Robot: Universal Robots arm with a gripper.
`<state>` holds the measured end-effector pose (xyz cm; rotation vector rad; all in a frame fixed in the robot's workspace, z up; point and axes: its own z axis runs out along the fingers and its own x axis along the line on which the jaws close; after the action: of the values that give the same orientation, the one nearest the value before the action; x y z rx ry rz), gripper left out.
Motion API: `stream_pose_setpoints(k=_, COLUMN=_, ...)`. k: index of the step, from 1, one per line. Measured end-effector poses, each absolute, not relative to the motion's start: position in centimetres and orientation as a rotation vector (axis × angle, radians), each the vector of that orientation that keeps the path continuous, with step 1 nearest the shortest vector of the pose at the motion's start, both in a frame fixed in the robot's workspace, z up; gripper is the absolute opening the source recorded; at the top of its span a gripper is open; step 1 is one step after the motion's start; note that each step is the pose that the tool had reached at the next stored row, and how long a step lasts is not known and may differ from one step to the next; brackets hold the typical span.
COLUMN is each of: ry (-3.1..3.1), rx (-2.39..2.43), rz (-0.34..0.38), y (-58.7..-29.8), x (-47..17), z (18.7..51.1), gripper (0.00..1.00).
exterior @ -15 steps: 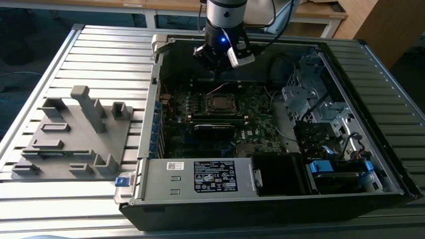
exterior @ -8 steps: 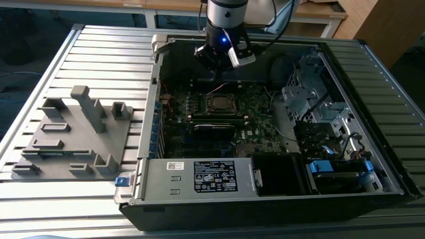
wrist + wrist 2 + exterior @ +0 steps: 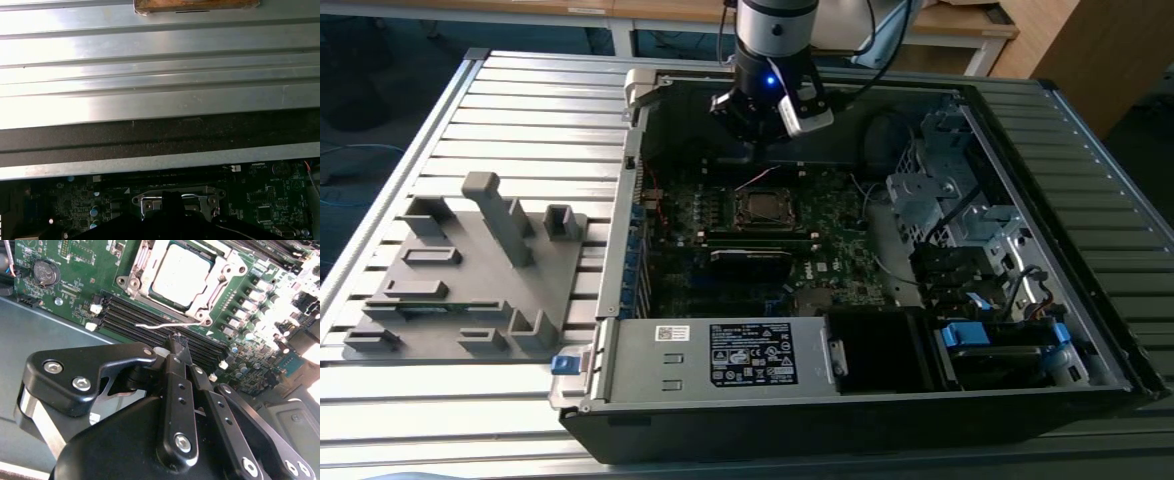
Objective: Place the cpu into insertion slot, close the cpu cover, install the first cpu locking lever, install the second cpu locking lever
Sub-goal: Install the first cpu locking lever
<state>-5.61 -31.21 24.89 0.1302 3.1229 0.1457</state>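
Note:
The cpu [image 3: 182,274] lies in the insertion slot [image 3: 765,208] on the green board, its dull silver top showing through the window of the cpu cover [image 3: 141,271], which lies flat around it. A thin silvery locking lever [image 3: 159,325] stands raised from the socket's corner, its free end out over the black memory slots [image 3: 127,315]. My gripper [image 3: 176,344] hangs just above that lever's end with its black fingers pressed together and nothing between them. In the exterior view the gripper [image 3: 762,152] hovers over the board behind the socket. The first wrist view has the socket frame [image 3: 150,202] low in the picture.
The open computer case [image 3: 630,230] lies on a slatted metal table [image 3: 520,110]. A labelled grey power supply box [image 3: 720,355] sits at the case's front, and drive bays [image 3: 961,215] stand at the exterior view's right. A grey fixture [image 3: 467,270] rests at the exterior view's left.

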Motion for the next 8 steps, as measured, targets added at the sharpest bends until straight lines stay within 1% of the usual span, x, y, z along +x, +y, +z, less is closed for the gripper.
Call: stream_pose_setpoints(k=8, ry=3.121, rx=0.13, rz=0.147, y=-31.21, x=-5.61, z=24.7, gripper=0.1)
